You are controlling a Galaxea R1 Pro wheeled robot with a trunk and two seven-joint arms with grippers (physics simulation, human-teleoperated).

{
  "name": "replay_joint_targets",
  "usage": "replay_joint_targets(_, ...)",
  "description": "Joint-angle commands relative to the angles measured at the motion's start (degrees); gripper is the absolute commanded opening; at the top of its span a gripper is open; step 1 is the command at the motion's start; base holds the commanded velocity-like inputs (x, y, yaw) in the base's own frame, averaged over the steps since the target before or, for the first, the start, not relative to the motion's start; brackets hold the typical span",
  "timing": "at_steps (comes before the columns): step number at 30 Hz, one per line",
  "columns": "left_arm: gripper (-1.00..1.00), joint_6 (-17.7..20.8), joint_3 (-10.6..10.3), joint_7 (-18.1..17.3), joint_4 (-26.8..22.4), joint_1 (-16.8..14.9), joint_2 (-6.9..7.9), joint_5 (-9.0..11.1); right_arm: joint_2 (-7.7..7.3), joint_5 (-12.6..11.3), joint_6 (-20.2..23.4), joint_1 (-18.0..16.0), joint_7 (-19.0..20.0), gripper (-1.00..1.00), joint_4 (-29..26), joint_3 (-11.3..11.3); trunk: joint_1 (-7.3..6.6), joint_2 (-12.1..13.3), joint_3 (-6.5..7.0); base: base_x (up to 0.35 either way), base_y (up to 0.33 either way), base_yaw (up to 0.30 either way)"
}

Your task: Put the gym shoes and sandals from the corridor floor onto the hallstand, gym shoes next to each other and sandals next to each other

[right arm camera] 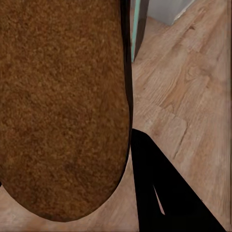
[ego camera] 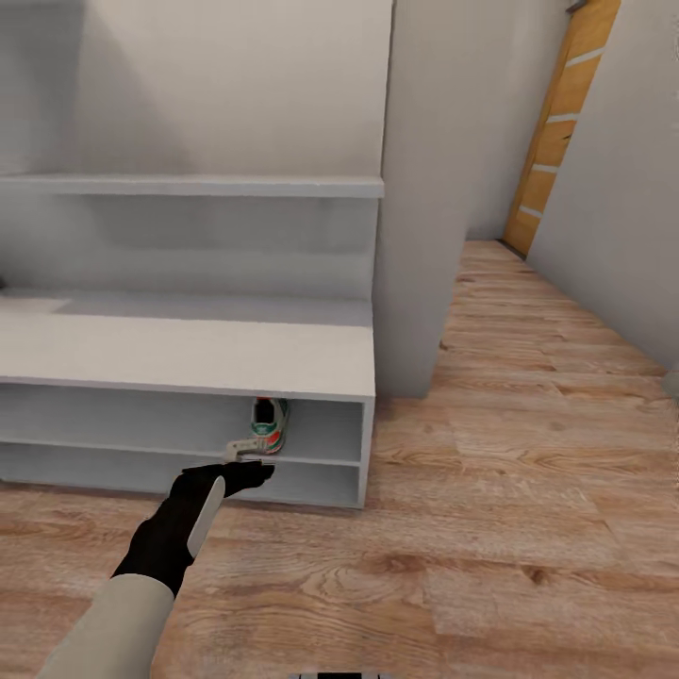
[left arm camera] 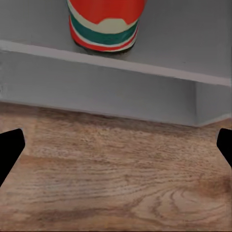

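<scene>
Head view: one gym shoe (ego camera: 269, 426) stands in the hallstand (ego camera: 189, 358) upper compartment, near its right end. Left wrist view: left gripper (left arm camera: 116, 145) gapes empty. Right wrist view: a sandal (right arm camera: 63, 106), light and floppy, seems pinched at its edge.

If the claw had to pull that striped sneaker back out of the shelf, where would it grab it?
Probably by the toe. The gym shoe stands in the hallstand's upper compartment with its red-orange toe facing out near the shelf edge, heel pointing inward. Coming straight in from the open front, the left claw could likely close on the toe's two sides.
</scene>
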Motion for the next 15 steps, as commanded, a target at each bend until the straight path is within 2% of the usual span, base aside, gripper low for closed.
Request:
replay_joint_targets(1, 1.00, 0.27, 0.67, 0.04, -0.02, -0.01, 0.05, 0.30, 0.00, -0.24, 0.16, -0.05, -0.21, -1.00, -0.04, -0.13, -0.05, -0.02, -0.05, -0.344, 0.000, 0.000)
replay_joint_targets(6, 1.00, 0.23, 2.73, -0.03, 0.00, 0.01, 0.21, 0.26, 0.01, -0.34, -0.02, -0.05, -0.13, -1.00, -0.04, -0.26, -0.05, -0.02, -0.05, -0.344, 0.022, 0.000)
replay_joint_targets(7, 1.00, 0.20, 3.02, -0.04, -0.01, 0.01, 0.65, 0.23, 0.01, -0.36, -0.03, -0.05, -0.18, -1.00, -0.08, -0.30, -0.05, -0.02, -0.05, -0.342, 0.099, 0.000)
replay_joint_targets(15, 1.00, -0.61, 3.16, -0.04, -0.07, 0.09, 1.96, 0.21, 0.01, -0.37, 0.04, -0.05, -0.26, -1.00, -0.08, -0.64, -0.05, -0.02, -0.05, -0.278, 0.199, 0.000)
